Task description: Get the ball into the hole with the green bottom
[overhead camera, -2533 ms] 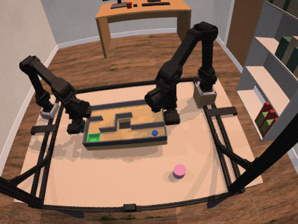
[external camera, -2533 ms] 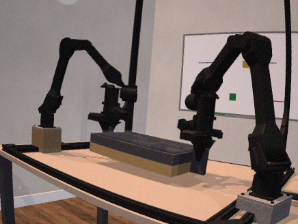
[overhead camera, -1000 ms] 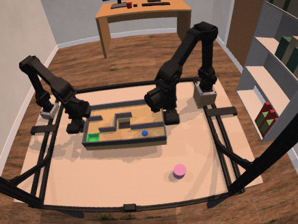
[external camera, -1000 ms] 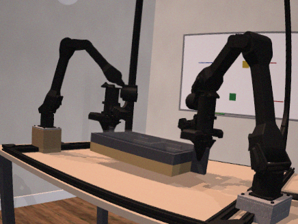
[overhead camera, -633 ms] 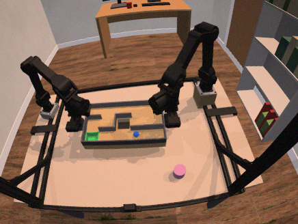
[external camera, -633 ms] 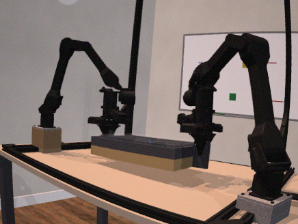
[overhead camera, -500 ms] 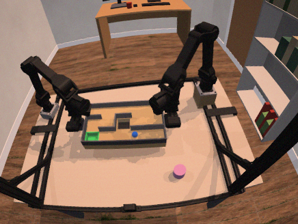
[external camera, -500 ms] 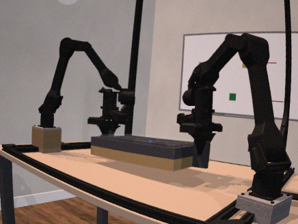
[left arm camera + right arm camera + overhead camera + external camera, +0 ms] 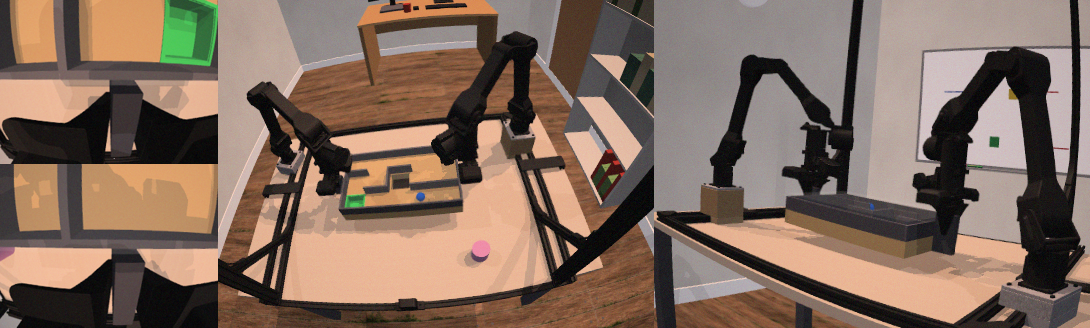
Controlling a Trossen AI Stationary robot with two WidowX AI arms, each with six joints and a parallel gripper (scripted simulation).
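Observation:
The walled maze board [image 9: 403, 208] [image 9: 844, 220] [image 9: 146, 75] [image 9: 164, 243] is held off the table; its exact tilt is hard to read. The blue ball [image 9: 420, 196] [image 9: 871, 206] sits in the front channel, right of the middle in the top view. The green-bottomed hole [image 9: 355, 201] [image 9: 179, 44] is at the front left corner. A dark opening [image 9: 400, 183] lies among the inner walls. My left gripper [image 9: 117, 96] [image 9: 946, 225] is shut on the handle at the green hole's end. My right gripper [image 9: 119, 263] is shut on the handle at the opposite end.
A pink cylinder [image 9: 481, 250] stands on the table [image 9: 383, 265], in front of the board and to the right in the top view. A black frame [image 9: 343, 304] runs round the table's edges. Both arms reach over the board's ends from their bases.

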